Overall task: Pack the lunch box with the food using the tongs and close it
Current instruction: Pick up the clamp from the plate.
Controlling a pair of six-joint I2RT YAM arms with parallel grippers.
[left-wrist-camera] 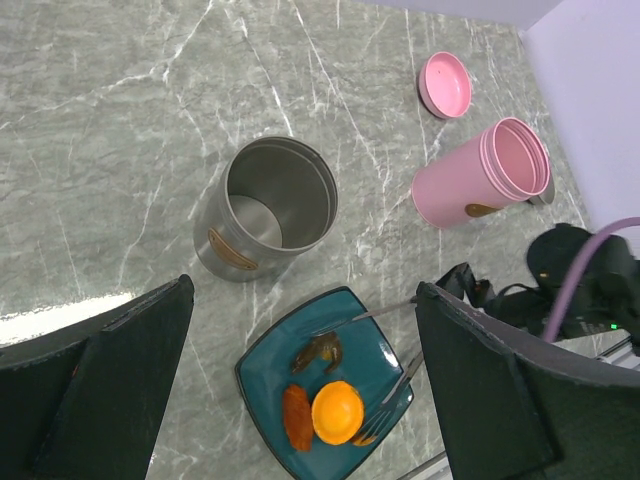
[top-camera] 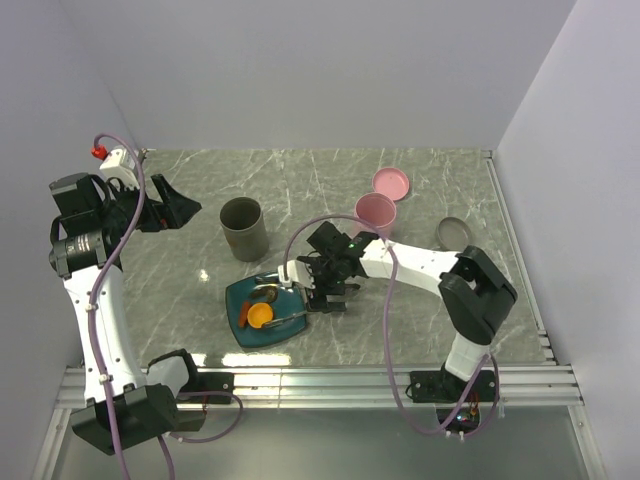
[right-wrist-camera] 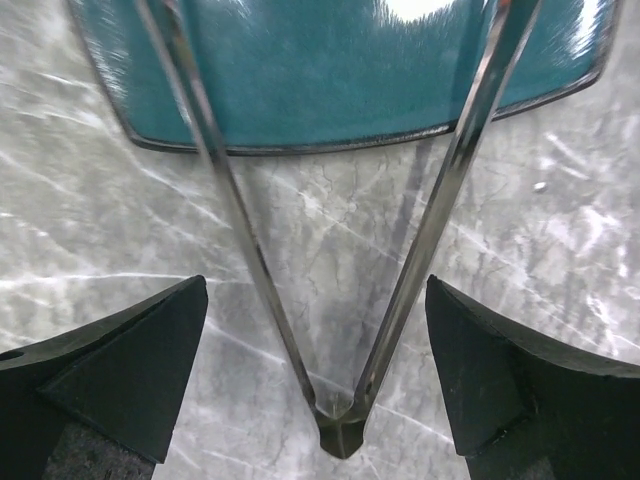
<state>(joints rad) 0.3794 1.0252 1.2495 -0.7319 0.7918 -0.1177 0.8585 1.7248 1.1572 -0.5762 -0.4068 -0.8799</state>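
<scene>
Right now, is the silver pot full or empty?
Empty. The left wrist view looks down into the silver pot, standing upright with no lid, and only its bare metal bottom shows.

Top overhead; left wrist high, right wrist close; all share plate (right-wrist-camera: 330, 70)

The plate (top-camera: 238, 296) sits toward the table's (top-camera: 200, 180) front edge, carrying the round piece (top-camera: 260, 315) with the thin piece (top-camera: 264, 293) at its 9 o'clock. The tongs (right-wrist-camera: 455, 170) reach in from the plate's 3 o'clock, tips on it. The left canister (top-camera: 243, 228) stands at the plate's 12 o'clock and the right canister (top-camera: 376, 215) at 2 o'clock, with one lid (top-camera: 391, 182) just behind it and another lid (top-camera: 452, 232) at its 3 o'clock.
</scene>
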